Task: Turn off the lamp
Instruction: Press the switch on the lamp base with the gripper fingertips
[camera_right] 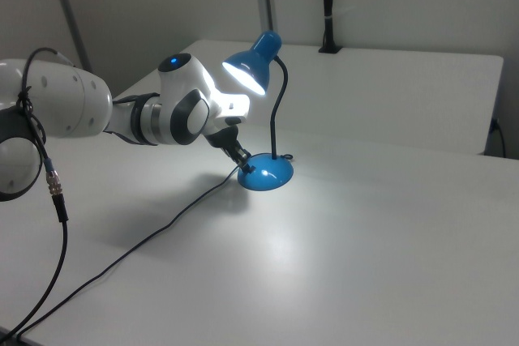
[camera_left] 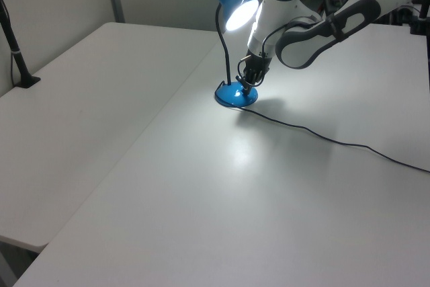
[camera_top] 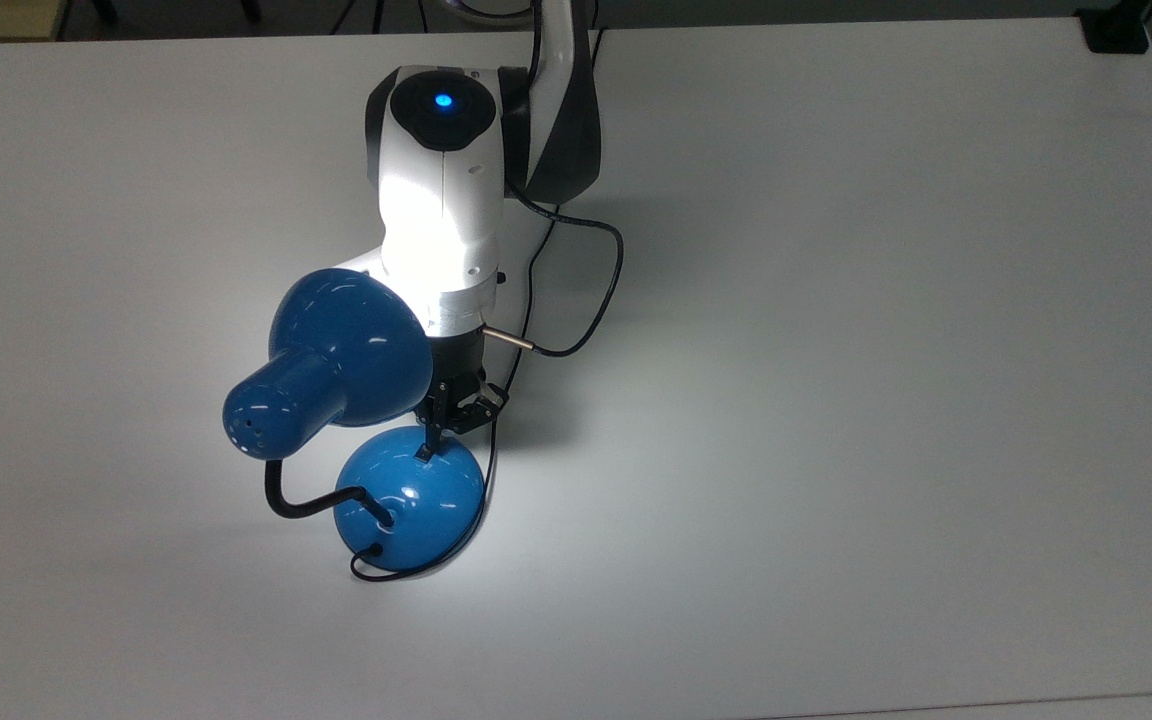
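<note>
So I'm right at the press step. The glossy blue desk lamp with the bell-shaped shade sits on the white tabletop, toward the top view's left of centre, and it's clearly lit: the shade is throwing a bright patch over the arm's white wrist and the surface around the blue dome base.

The tool is angled down, with its tip on the upper slope of that dome, right where the small black switch sits. In the top view the tip covers the switch, so I can't tell if it's properly on the rocker or just beside it. The two fingers look pinched together into one narrow point with nothing between them, so I'm using them as a poker, not a grabber. The left view and the right view show the same thing: tip at the base, under the shade, near the black bendy neck.

My read: contact is made but the switch hasn't flipped, since the bulb is on. The next move wants a short, firm push down into the dome without sliding off the slick curve. The base is light, so pushing sideways could scoot the whole lamp. The thin black cord runs just beside the tool.
</note>
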Controlling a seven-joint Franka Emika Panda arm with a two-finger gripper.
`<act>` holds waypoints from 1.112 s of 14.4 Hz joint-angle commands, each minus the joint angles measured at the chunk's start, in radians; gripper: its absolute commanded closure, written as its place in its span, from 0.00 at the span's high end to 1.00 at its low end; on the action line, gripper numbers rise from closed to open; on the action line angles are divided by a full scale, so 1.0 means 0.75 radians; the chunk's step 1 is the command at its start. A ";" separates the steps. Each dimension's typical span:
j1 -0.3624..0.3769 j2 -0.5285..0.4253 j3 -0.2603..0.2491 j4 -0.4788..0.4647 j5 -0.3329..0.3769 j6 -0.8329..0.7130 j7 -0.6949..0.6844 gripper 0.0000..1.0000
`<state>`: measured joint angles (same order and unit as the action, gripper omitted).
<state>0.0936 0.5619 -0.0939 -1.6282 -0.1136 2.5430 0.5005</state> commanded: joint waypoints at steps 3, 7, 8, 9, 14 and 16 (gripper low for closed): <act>0.008 0.012 -0.016 0.025 -0.018 0.027 -0.011 0.00; 0.010 0.024 -0.016 0.025 -0.022 0.027 -0.009 0.00; 0.010 0.026 -0.014 0.025 -0.022 0.027 -0.009 0.00; 0.010 0.034 -0.016 0.025 -0.022 0.027 -0.009 0.00; 0.014 0.046 -0.014 0.015 -0.026 0.029 -0.011 0.00; 0.014 0.046 -0.014 0.009 -0.027 0.029 -0.011 0.00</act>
<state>0.0947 0.5770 -0.0941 -1.6188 -0.1150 2.5434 0.4995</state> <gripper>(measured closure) 0.991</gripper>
